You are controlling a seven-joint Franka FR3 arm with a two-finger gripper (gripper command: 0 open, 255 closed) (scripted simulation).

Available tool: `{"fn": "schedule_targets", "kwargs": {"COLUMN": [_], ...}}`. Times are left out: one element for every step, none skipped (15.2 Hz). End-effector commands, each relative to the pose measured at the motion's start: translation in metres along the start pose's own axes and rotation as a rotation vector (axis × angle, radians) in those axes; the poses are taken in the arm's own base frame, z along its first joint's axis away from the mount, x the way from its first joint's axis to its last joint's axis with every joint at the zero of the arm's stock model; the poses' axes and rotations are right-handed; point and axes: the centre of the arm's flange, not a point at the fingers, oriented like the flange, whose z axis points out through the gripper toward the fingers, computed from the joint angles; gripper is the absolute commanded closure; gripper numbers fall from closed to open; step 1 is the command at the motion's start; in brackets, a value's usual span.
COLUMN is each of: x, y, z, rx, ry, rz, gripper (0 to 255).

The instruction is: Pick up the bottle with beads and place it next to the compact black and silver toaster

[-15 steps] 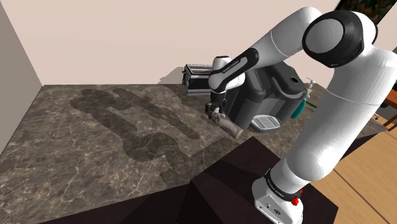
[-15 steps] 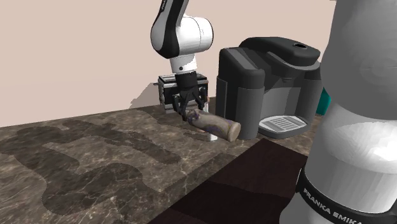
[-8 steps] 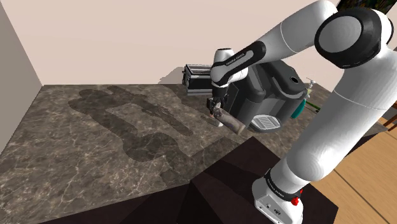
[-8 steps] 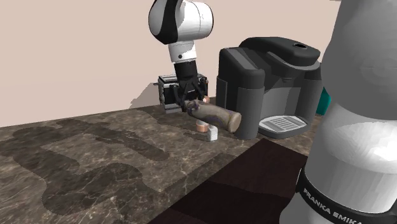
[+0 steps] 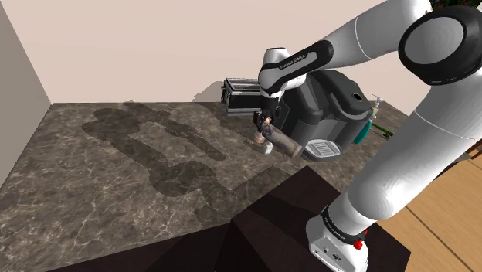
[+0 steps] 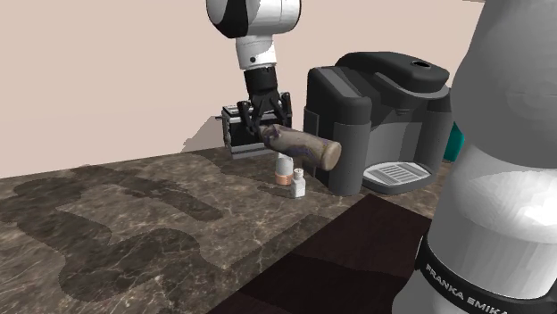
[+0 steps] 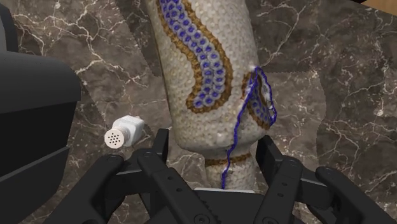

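Observation:
The beaded bottle (image 6: 305,148) is a grey-brown cylinder lying level in the air above the marble counter (image 6: 134,223). In the wrist view its knobbly surface (image 7: 203,70) carries blue and brown bead bands. My black gripper (image 6: 265,132) is shut on its narrow end, one finger on each side (image 7: 213,156). From the shoulder view the bottle (image 5: 285,142) hangs below the gripper (image 5: 266,127), in front of the coffee machine. The black and silver toaster (image 5: 239,93) stands just behind, at the back of the counter (image 6: 236,134).
A small white shaker (image 6: 296,183) stands on the counter right under the held bottle (image 7: 124,130). A large dark coffee machine (image 6: 375,107) rises close beside the gripper. A teal bottle (image 5: 364,127) stands behind it. The dark stand (image 5: 293,224) borders the counter's near edge.
My gripper has risen with the bottle in it, lifting it off the counter to hang level. The white shaker underneath has come into sight.

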Motion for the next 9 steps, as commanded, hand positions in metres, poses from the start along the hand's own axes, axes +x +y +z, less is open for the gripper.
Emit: {"fn": "schedule_targets", "kwargs": {"x": [-0.002, -0.003, -0.004, -0.005, -0.006, -0.007, -0.008, -0.009, -0.010], "y": [0.000, 0.001, 0.001, 0.001, 0.002, 0.002, 0.002, 0.003, 0.003], "z": [-0.012, -0.017, -0.022, -0.027, -0.033, -0.038, -0.043, -0.048, -0.049], "rx": [0.000, 0.000, 0.000, 0.000, 0.000, 0.000, 0.000, 0.000, 0.000], "ry": [0.000, 0.000, 0.000, 0.000, 0.000, 0.000, 0.000, 0.000, 0.000], "rz": [0.000, 0.000, 0.000, 0.000, 0.000, 0.000, 0.000, 0.000, 0.000], "gripper": [255, 255, 255, 255, 255, 255, 255, 255, 255]}}
